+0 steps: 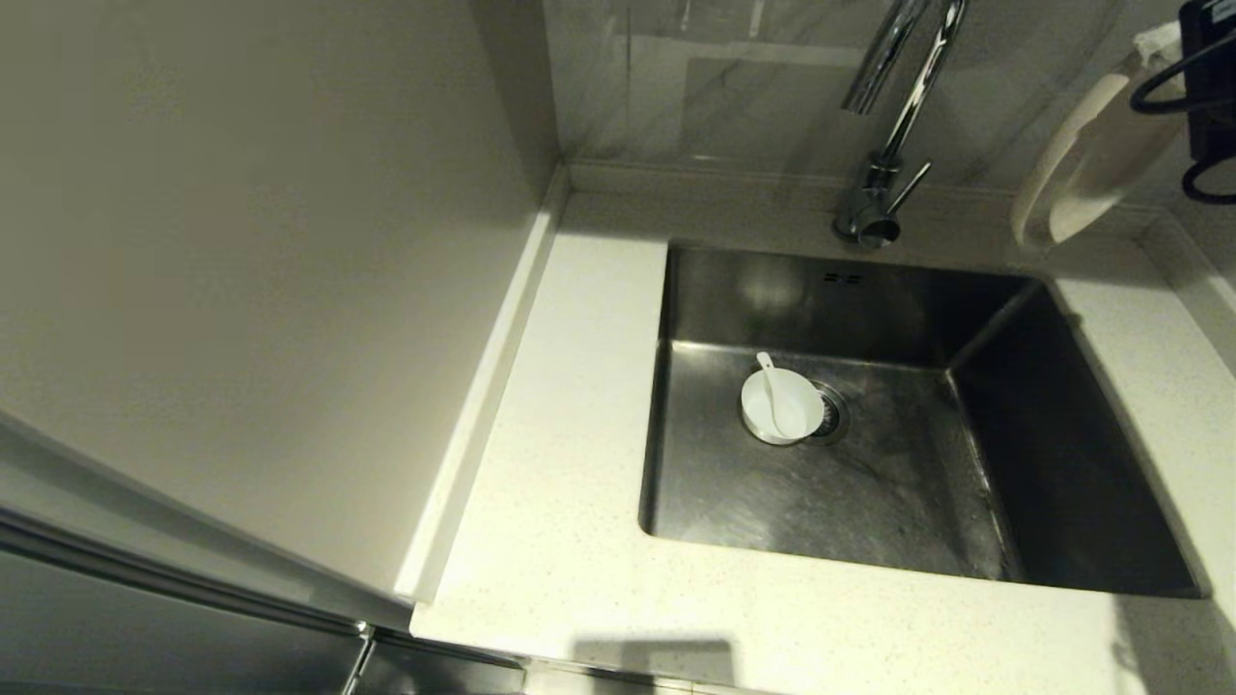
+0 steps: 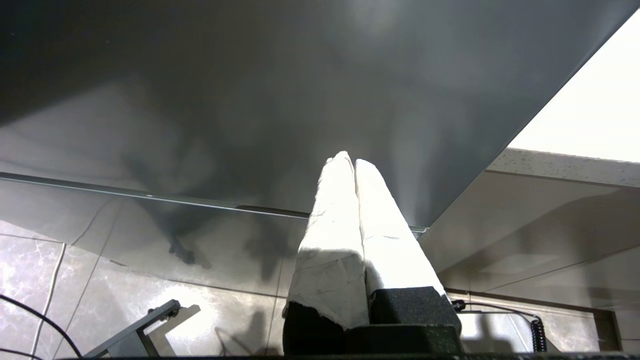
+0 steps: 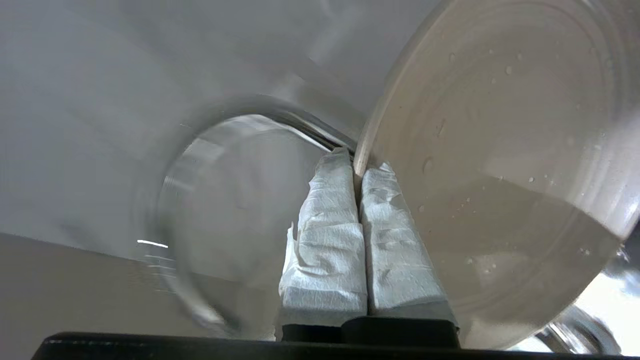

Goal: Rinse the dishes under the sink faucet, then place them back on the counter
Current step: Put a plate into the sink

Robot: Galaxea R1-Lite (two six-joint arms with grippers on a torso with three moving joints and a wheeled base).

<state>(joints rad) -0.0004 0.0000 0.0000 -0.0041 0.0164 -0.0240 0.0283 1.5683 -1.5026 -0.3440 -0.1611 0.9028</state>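
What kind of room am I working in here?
Most likely a home kitchen: a deep stainless-steel sink set into a speckled stone counter, a chrome gooseneck faucet behind it, and a white bowl with a spoon in the basin.

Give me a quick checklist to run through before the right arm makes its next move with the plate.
1. Right gripper fingers clamped on the plate rim: ok.
2. Plate wet, droplets on its face: ok.
3. Plate clear of the faucet, held off to its right: ok.
4. Bare counter to set it on: ok.
5. Bowl with spoon in the sink, rinsed or not: cannot tell.
6. Left gripper parked low, fingers shut, holding nothing: ok.
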